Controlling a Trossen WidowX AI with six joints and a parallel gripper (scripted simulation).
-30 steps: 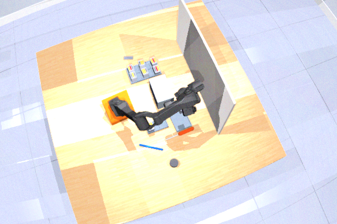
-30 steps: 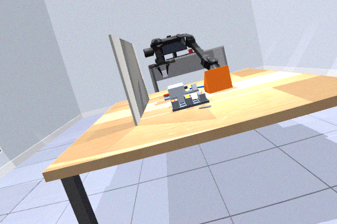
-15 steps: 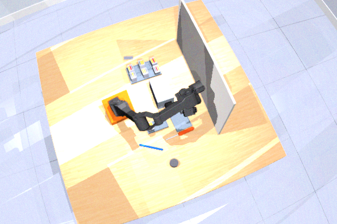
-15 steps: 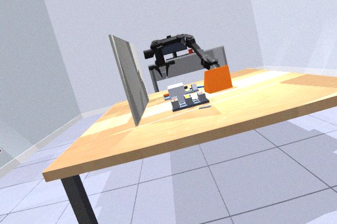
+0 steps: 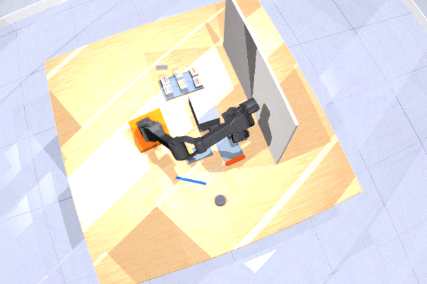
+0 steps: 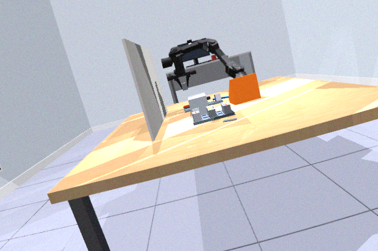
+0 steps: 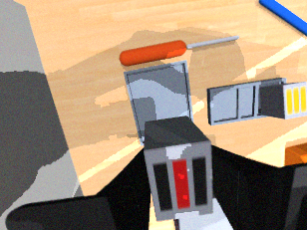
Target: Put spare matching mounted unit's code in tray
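My gripper (image 6: 184, 85) (image 7: 170, 148) is shut on a grey unit (image 7: 161, 185) whose visible face has a red stripe between two dark ones. It holds the unit high above the table, near the flat blue-grey tray (image 5: 235, 149) (image 7: 171, 81), which looks empty. Beside the tray is a small slotted holder (image 5: 204, 156) (image 7: 224, 105) with a yellow-striped unit (image 5: 190, 151) (image 7: 296, 101) at one end. Several spares with red or yellow marks stand on a rack (image 5: 175, 94) (image 6: 213, 118). No printed code is readable.
A tall panel (image 5: 241, 43) (image 6: 139, 84) stands beside the arm. A pale box (image 5: 206, 109) (image 6: 197, 100) stands between rack and arm. An orange block (image 5: 157, 116) (image 6: 244, 89) is at the arm's base. An orange-handled screwdriver (image 5: 235, 160) (image 7: 153, 52), blue rod (image 5: 191, 180) and dark disc (image 5: 220, 200) lie around.
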